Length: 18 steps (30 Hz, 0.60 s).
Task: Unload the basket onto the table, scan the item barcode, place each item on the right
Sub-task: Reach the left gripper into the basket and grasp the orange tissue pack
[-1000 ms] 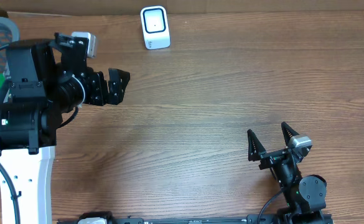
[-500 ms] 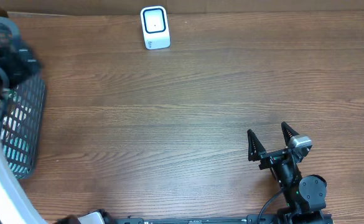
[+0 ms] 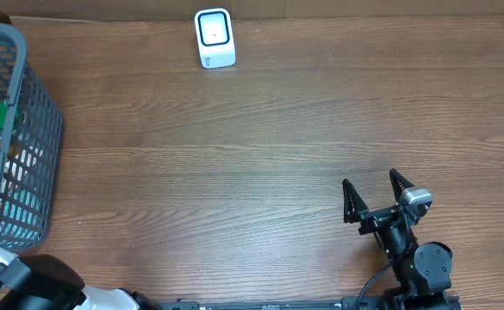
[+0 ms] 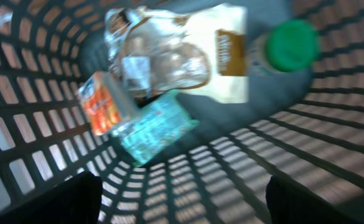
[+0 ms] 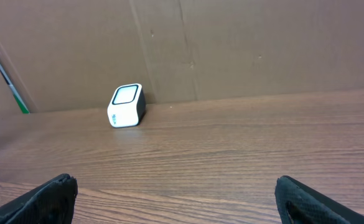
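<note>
The grey basket (image 3: 43, 146) stands at the left edge of the wooden surface (image 3: 260, 155). The things that can be scanned lie inside it, at the bottom.

The left wrist view looks down into the basket, and it is blurry. It shows a see-through bag (image 4: 188, 56) with a brown label. A bottle (image 4: 284, 46) with a green cap lies right against the bag. Under the bag in the picture are an orange pack (image 4: 101, 106) and a teal box (image 4: 157, 127), just beside each other. The writing on them is too blurry to read.

The left hand (image 4: 182, 186) hangs over the basket. Its two fingers are wide apart, one in each lower corner of the picture. Nothing is between them and they touch none of the things.

The white scanner (image 3: 214, 38) stands upright at the far edge of the surface, close to the cardboard wall (image 5: 231, 43). It has a pale window with a dark frame on its front. It is well apart from the basket.

The right hand (image 3: 370, 178) is near the front right of the surface, far from the scanner and the basket. Its fingers are spread wide and it holds nothing. It points toward the scanner.
</note>
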Tool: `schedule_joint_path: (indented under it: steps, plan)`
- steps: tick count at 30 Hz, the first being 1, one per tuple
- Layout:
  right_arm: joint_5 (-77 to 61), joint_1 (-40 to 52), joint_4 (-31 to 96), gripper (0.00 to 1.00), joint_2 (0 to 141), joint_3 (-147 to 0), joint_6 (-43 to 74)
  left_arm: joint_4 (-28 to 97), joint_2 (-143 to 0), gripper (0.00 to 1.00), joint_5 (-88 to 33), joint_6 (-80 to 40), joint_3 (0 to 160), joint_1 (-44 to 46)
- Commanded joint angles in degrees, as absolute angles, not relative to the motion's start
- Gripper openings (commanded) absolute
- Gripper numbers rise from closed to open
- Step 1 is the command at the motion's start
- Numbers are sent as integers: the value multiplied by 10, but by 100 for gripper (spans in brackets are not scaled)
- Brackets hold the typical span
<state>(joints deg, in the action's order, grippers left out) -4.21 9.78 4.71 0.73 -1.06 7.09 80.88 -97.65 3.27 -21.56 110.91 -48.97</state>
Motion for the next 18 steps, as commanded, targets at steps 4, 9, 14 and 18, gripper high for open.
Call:
schedule_joint_path:
  steps: [4, 9, 14, 18]
  plan:
    - [-41, 97, 45, 100, 2, -4, 73, 765, -996, 84, 93, -227, 1015, -522]
    - [-41, 97, 45, 100, 2, -4, 73, 737, -1013, 83, 96, -227, 981, -529]
    - [-41, 97, 45, 100, 2, -4, 73, 738, -1050, 79, 117, -219, 980, -529]
    - [-41, 97, 45, 100, 2, -4, 73, 744, -1083, 59, 126, -219, 980, -529]
